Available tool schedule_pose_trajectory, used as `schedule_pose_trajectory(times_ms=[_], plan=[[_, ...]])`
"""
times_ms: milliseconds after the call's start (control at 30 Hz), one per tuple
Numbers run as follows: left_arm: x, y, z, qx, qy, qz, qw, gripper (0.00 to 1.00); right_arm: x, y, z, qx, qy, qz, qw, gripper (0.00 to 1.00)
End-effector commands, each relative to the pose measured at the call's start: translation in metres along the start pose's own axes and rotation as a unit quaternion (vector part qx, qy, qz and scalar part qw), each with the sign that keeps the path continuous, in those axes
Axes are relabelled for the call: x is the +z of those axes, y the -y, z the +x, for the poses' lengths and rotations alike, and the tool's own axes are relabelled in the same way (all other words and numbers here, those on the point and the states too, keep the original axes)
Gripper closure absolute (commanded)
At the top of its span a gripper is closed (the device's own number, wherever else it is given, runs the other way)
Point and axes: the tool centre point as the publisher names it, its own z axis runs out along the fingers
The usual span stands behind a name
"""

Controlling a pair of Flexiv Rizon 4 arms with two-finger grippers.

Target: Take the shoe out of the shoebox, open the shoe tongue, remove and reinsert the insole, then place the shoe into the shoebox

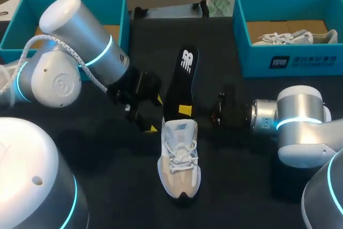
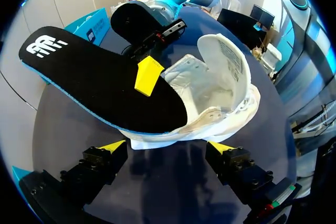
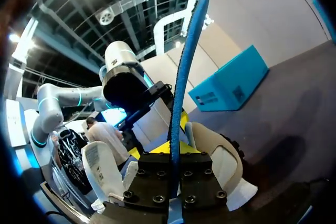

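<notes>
– black insole is sticking out of the white shoe mid-table in the head view. the right gripper is pinching it just above the shoe's opening.
– and the left gripper?
– sitting just beside the shoe, fingers spread, holding nothing. the teal shoebox is standing well apart at the far right (another shoe is lying inside).
– left wrist view?
– the left gripper is gaping wide, with the shoe lying just ahead of its tips. the insole is slanting out of the shoe, a yellow fingertip of the right gripper pressing on it.
– right wrist view?
– the insole is showing edge-on, clamped between the fingers of the right gripper, with the shoe lying beneath.
</notes>
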Motion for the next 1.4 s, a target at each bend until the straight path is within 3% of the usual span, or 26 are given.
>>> schedule_pose_trajectory(times_ms=[33, 567, 800, 833, 933, 1400], plan=[[0.001, 0.0, 0.0, 0.0, 0.0, 0.0, 1.0, 0.0, -0.004, 0.011, 0.006, 0.004, 0.005, -0.005, 1.0, 1.0], [0.001, 0.0, 0.0, 0.0, 0.0, 0.0, 1.0, 0.0, -0.002, 0.041, 0.011, 0.045, -0.004, 0.045, 0.998, 1.0], [0.001, 0.0, 0.0, 0.0, 0.0, 0.0, 1.0, 0.0, 0.003, 0.039, 0.014, 0.04, -0.014, 0.052, 0.998, 0.99], [0.001, 0.0, 0.0, 0.0, 0.0, 0.0, 1.0, 0.0, 0.003, 0.038, 0.015, 0.039, -0.017, 0.054, 0.998, 0.93], [0.001, 0.0, 0.0, 0.0, 0.0, 0.0, 1.0, 0.0, 0.004, 0.037, 0.017, 0.037, -0.023, 0.056, 0.997, 0.85], [0.001, 0.0, 0.0, 0.0, 0.0, 0.0, 1.0, 0.0, 0.006, 0.026, 0.024, 0.009, -0.033, 0.07, 0.997, 0.78]])
